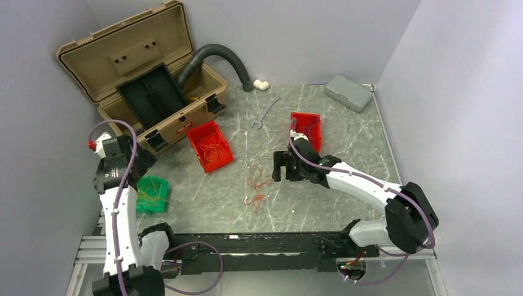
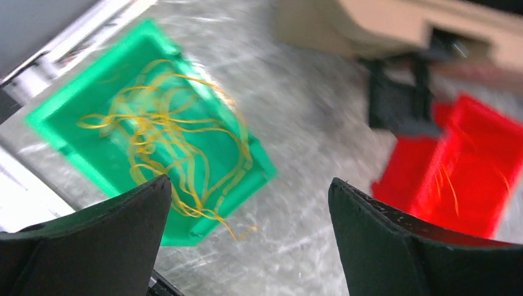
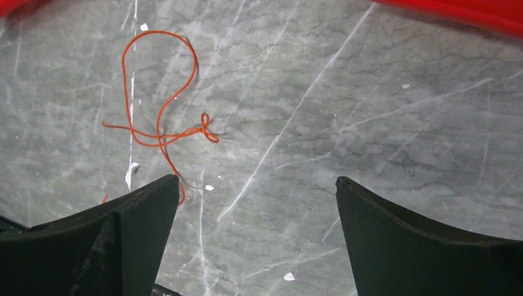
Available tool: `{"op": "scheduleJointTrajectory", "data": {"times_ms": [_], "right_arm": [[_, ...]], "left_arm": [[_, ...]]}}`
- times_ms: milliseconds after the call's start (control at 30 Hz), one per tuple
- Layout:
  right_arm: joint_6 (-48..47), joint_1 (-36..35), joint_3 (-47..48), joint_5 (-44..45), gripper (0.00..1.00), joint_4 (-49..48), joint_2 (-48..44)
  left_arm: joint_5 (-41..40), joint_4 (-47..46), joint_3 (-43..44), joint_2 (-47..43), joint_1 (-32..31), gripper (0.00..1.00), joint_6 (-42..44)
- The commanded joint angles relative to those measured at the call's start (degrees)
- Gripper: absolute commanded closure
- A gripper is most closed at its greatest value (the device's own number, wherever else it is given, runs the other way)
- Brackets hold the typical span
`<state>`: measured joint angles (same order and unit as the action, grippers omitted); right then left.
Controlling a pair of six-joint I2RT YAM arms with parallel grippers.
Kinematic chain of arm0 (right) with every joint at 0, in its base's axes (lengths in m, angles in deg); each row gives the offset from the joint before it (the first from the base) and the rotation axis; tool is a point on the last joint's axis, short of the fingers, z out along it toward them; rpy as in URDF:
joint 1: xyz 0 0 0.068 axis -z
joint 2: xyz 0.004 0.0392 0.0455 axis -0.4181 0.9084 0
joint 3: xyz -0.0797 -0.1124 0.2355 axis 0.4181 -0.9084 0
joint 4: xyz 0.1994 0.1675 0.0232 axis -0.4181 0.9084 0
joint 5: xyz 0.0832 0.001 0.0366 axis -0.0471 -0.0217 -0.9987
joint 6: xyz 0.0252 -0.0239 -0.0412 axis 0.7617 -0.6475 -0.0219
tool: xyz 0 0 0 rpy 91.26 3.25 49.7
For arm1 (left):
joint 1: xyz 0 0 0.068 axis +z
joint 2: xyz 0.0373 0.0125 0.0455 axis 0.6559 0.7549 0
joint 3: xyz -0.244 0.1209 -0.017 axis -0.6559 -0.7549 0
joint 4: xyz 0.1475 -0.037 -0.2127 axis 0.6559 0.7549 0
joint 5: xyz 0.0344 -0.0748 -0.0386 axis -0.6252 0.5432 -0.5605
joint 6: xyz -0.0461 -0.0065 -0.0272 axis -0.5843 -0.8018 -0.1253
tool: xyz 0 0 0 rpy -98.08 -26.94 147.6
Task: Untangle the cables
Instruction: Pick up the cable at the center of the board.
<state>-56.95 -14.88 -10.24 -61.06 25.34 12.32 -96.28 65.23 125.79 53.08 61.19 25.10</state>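
Observation:
The cables show as loose thin orange strands (image 1: pixel 255 185) lying on the marble table (image 1: pixel 345 142) in the middle. In the right wrist view one orange strand (image 3: pixel 160 117) makes a loop with a small knot, and its lower end runs behind my left fingertip. My right gripper (image 1: pixel 279 167) (image 3: pixel 258 182) hovers open just right of the strands, holding nothing. Thin yellow wires (image 2: pixel 166 142) fill a green bin (image 2: pixel 80 74) (image 1: pixel 165 185) at the left. My left gripper (image 1: pixel 143 165) (image 2: pixel 250 185) hangs open and empty above the bin's far end.
A red bin (image 1: pixel 196 132) (image 2: pixel 469 166) holding yellowish wires sits near the open tan toolbox (image 1: pixel 123 55). A second red bin (image 1: pixel 306 127) lies behind my right wrist. A wrench (image 1: pixel 265 111), a grey corrugated hose (image 1: pixel 222 55) and a grey case (image 1: pixel 348 92) are at the back.

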Motion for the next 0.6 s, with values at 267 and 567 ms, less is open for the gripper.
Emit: {"op": "scheduleJointTrajectory", "data": {"times_ms": [267, 567], "right_arm": [[-2.52, 1.68, -3.33, 3.84, 0.00, -0.75, -14.96], [-3.19, 4.46, -5.42, 5.84, 0.00, 3.79, -27.98]], "left_arm": [[22.85, -14.33, -5.82, -4.64, -42.74, 0.01, 13.75], [17.07, -23.20, -3.57, 11.52, -71.89, 0.01, 27.96]]}}
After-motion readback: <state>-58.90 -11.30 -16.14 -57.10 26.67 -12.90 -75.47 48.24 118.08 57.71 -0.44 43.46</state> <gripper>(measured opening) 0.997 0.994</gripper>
